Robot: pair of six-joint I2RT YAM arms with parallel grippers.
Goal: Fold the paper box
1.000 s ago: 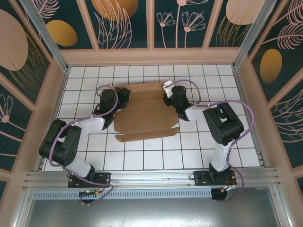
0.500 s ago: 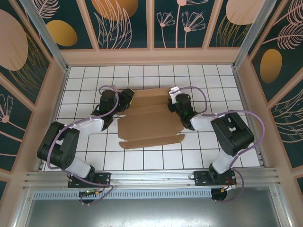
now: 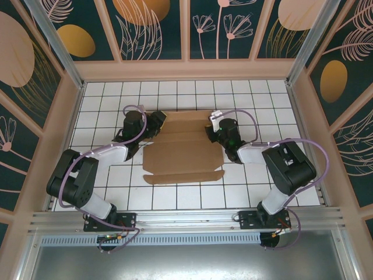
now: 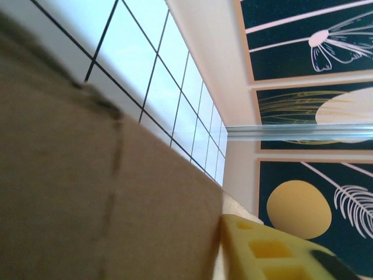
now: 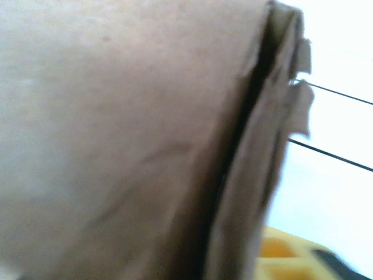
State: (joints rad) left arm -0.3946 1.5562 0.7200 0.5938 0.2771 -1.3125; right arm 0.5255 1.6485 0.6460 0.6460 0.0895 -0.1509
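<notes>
- Brown corrugated cardboard, unmarked: the paper box (image 3: 183, 153) lies mostly flat on the middle of the table, a die-cut sheet with creases running left to right and a narrow flap along its near edge.
- At its far left corner I see the left gripper (image 3: 156, 123) right against the cardboard. From the left wrist camera the sheet (image 4: 70, 192) looms blurred beside one yellow finger (image 4: 262, 251). I cannot tell how wide those jaws stand, or whether they grip.
- At the far right edge the right gripper (image 3: 210, 130) meets the sheet. Its wrist camera shows a cardboard panel and a doubled edge (image 5: 116, 116) very close. Here too I cannot tell the state of the jaws.
- Under it all is the table (image 3: 262, 175), white tiles with thin black grid lines, and an aluminium rail (image 3: 186, 219) along the near side.
- Around it stand walls (image 3: 157, 29) of dark teal panels with peach leaves and gold discs, set in pale frames.
</notes>
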